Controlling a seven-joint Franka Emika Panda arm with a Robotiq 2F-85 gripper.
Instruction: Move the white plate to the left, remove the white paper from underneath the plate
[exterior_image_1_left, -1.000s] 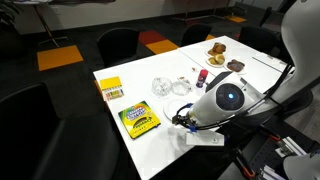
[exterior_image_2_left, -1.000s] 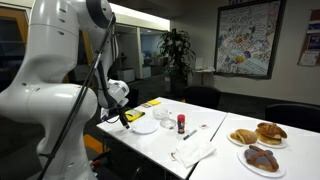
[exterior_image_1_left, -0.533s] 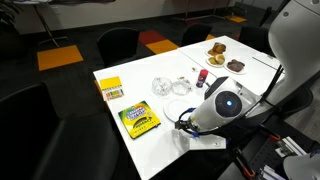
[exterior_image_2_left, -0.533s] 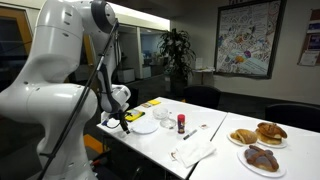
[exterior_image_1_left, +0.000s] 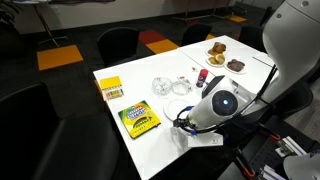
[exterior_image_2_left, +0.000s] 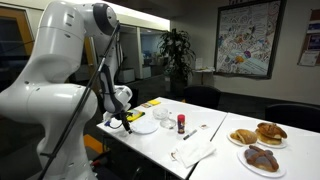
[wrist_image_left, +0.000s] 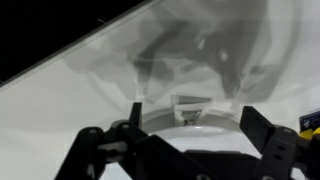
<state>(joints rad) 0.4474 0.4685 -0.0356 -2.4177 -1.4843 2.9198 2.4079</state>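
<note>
Two fingers (wrist_image_left: 272, 150) spread wide apart, reaches down at the white plate (exterior_image_2_left: 145, 127) by the surface (exterior_image_2_left: 222, 135) edge.

Arm (exterior_image_2_left: 68, 62) folded forward and down, wrist (exterior_image_1_left: 226, 101) held low. Gripper (exterior_image_1_left: 184, 119) pointed downward at the end of the wrist. In wrist view, gripper (wrist_image_left: 190, 120) jaws stood wide apart, dark fingers (wrist_image_left: 268, 142) at either side of frame.

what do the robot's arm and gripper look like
The arm is glossy white, built of bulky rounded segments. A round blue light glows on one joint cap, and a black cable runs along the arm. The gripper is black, with two angular fingers.
</note>
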